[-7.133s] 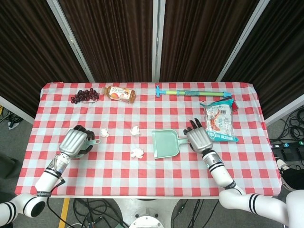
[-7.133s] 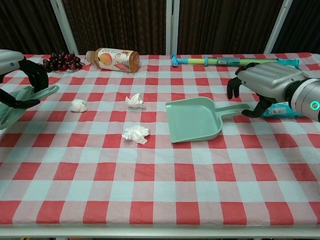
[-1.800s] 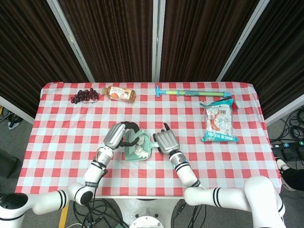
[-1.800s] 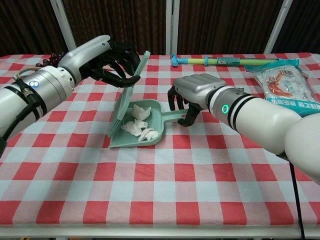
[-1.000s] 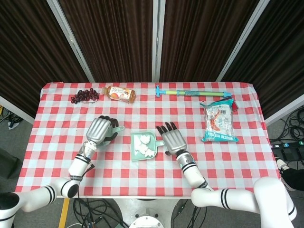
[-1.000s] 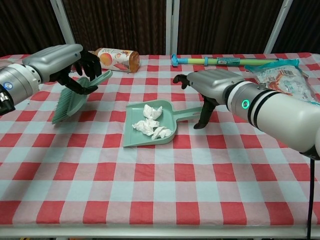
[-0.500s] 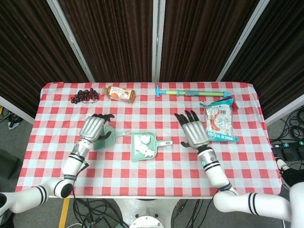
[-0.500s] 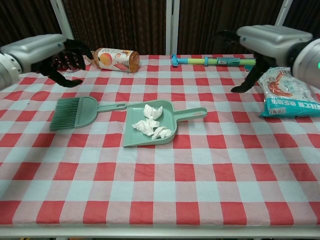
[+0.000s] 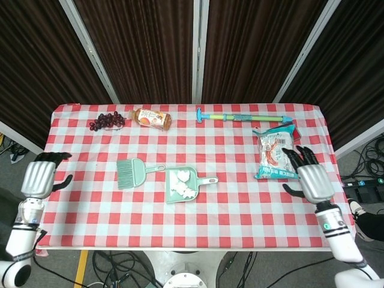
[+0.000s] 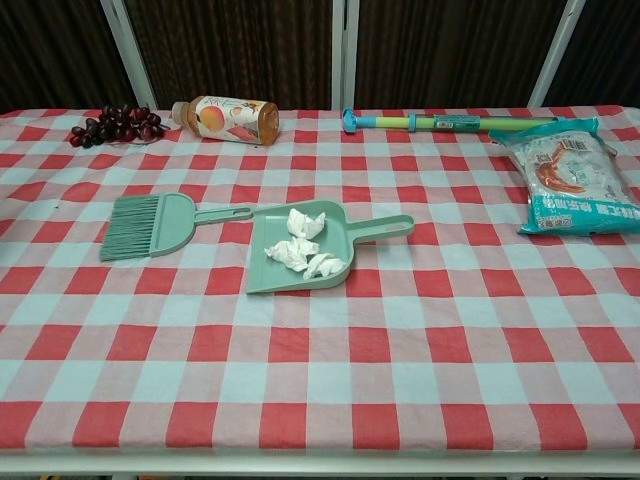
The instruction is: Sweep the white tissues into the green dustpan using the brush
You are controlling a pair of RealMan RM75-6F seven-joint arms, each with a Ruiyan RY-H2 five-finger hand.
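Observation:
The green dustpan [image 9: 182, 191] [image 10: 275, 272] lies flat mid-table with several white tissues [image 9: 182, 183] [image 10: 300, 245] inside it. The green brush [image 9: 130, 174] [image 10: 150, 225] lies on the cloth just left of the pan, its handle pointing at the pan. My left hand [image 9: 39, 177] hangs off the table's left edge, fingers apart, holding nothing. My right hand [image 9: 312, 180] is over the table's right side, fingers spread and empty. Neither hand shows in the chest view.
A bottle [image 9: 152, 117] [image 10: 222, 117] and dark grapes [image 9: 107, 120] [image 10: 112, 125] lie at the back left. A long toy stick [image 9: 243, 116] [image 10: 450, 121] lies at the back. A snack bag [image 9: 276, 153] [image 10: 568, 185] sits at the right.
Both hands have drawn back from the table's middle to its left and right sides. The brush, the dustpan and the tissues have moved.

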